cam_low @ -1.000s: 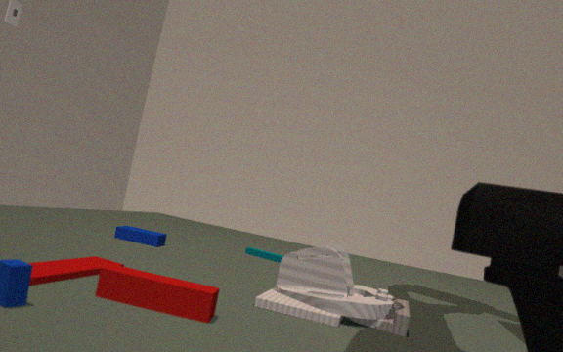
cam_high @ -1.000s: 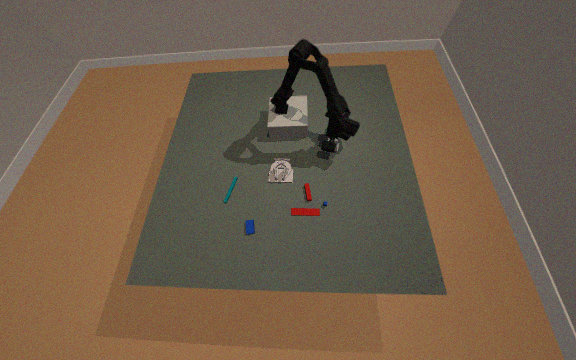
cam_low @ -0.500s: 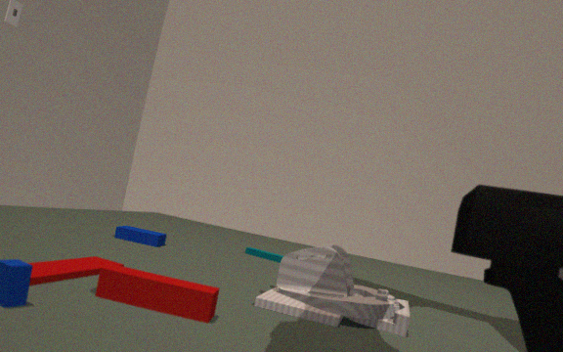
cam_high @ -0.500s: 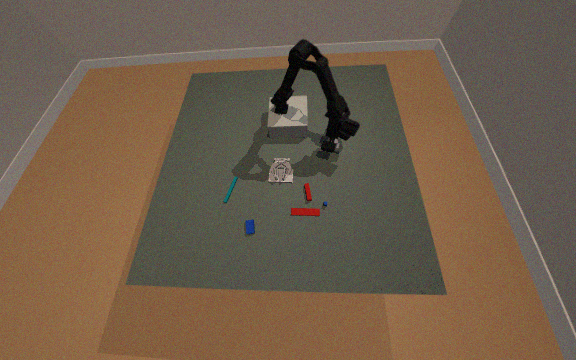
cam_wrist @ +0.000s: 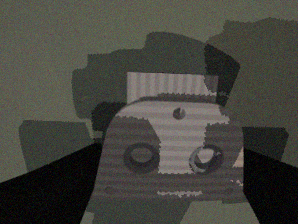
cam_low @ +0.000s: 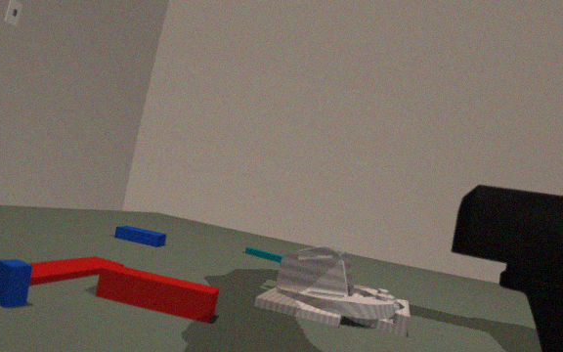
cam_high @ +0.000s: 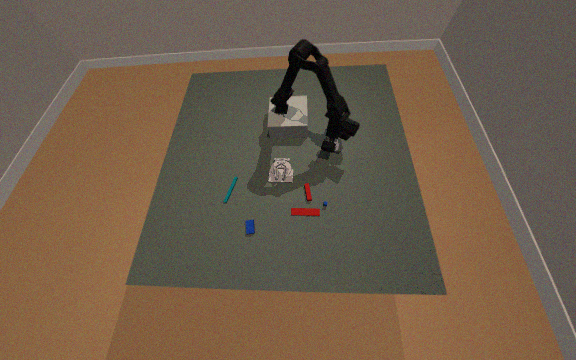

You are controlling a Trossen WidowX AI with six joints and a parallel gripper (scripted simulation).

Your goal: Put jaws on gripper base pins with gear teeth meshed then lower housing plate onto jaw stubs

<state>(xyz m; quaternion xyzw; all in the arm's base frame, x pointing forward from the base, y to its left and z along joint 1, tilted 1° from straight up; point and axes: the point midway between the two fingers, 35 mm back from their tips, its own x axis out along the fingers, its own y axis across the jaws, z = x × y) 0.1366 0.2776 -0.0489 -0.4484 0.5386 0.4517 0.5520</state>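
Note:
The pale gripper base (cam_high: 272, 178) (cam_low: 274, 301) lies on the mat, with the jaws (cam_high: 281, 167) (cam_low: 313, 276) on it; whether their teeth mesh is too small to tell. The pale housing plate (cam_wrist: 175, 135) (cam_high: 338, 145), rounded at one end, shows two round sockets and a small hole in the wrist view. My gripper (cam_high: 332, 148) (cam_wrist: 168, 152) is shut on the housing plate, with a black finger flush against each side edge. They are to the right of the base in the top view. In the exterior view only the black upper part of the hand shows; the fingertips are hidden.
Two red bars (cam_high: 305, 212) (cam_high: 308, 192), a small blue block (cam_high: 325, 204) (cam_low: 11, 284), a flat blue block (cam_high: 250, 227) (cam_low: 140, 236) and a teal stick (cam_high: 231, 190) (cam_low: 263, 254) lie around the base. A large pale block (cam_high: 288, 132) stands behind it, near the arm's foot.

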